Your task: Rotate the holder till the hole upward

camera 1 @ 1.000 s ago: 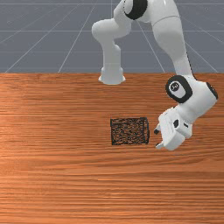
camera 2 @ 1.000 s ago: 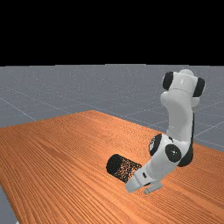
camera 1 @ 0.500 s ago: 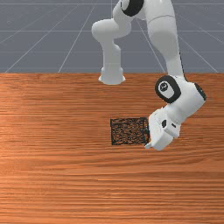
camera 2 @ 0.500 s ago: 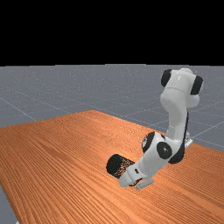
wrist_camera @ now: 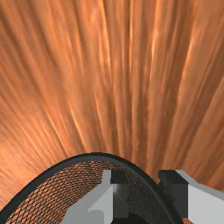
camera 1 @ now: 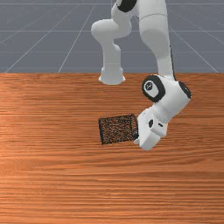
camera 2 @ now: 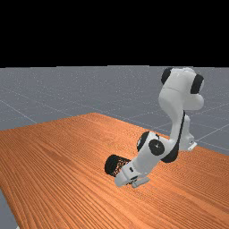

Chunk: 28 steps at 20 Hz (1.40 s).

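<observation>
Leaning over the orange-brown wooden table (camera 1: pixel 52 175), the white and grey two-finger gripper (camera 1: pixel 137 137) is at the right-hand end of the black wire-mesh cylindrical holder (camera 1: pixel 117 130) in the front view. The holder lies on its side, slightly askew to the table's back edge, with its open mouth turned sideways toward the gripper rather than upward. In the front view it sits near the middle from left to right, well in from that back edge, where the white arm's base (camera 1: pixel 111 74) stands. The far view has the holder well apart from the table's far corner, its other end toward that view's left and the hand partly covering the mouth end.

In the wrist view, the black rounded rim (wrist_camera: pixel 96 156) passes between the two fingers (wrist_camera: pixel 120 197): one reaches inside the mouth, the other stands outside, close by the rim. The jaws are partly open, with a moderate gap between their dark pads.
</observation>
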Tool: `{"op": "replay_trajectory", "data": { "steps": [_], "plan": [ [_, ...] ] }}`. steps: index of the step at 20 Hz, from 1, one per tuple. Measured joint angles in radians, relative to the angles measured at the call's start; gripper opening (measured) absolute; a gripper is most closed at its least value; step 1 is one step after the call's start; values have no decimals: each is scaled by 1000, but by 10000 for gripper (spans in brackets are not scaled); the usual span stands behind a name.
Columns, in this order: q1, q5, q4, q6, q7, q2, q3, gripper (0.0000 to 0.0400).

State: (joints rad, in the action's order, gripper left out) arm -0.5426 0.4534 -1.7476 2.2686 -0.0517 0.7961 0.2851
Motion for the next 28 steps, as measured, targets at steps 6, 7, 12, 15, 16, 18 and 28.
{"op": "replay_trajectory", "data": {
  "steps": [6,7,12,15,16,18,28],
  "plan": [
    [170,-195,-83,113,-220,-87,-161,75],
    [237,-292,-98,108,-326,-108,-234,36],
    [350,-598,-101,-76,-622,-220,-318,41],
    [383,-717,-197,-88,-742,-310,-318,41],
    [385,-754,-269,-81,-778,-355,-311,42],
    [380,-821,-405,-69,-843,-444,-290,38],
    [252,-1212,-853,132,-1191,-787,-164,32]
  ]
}}
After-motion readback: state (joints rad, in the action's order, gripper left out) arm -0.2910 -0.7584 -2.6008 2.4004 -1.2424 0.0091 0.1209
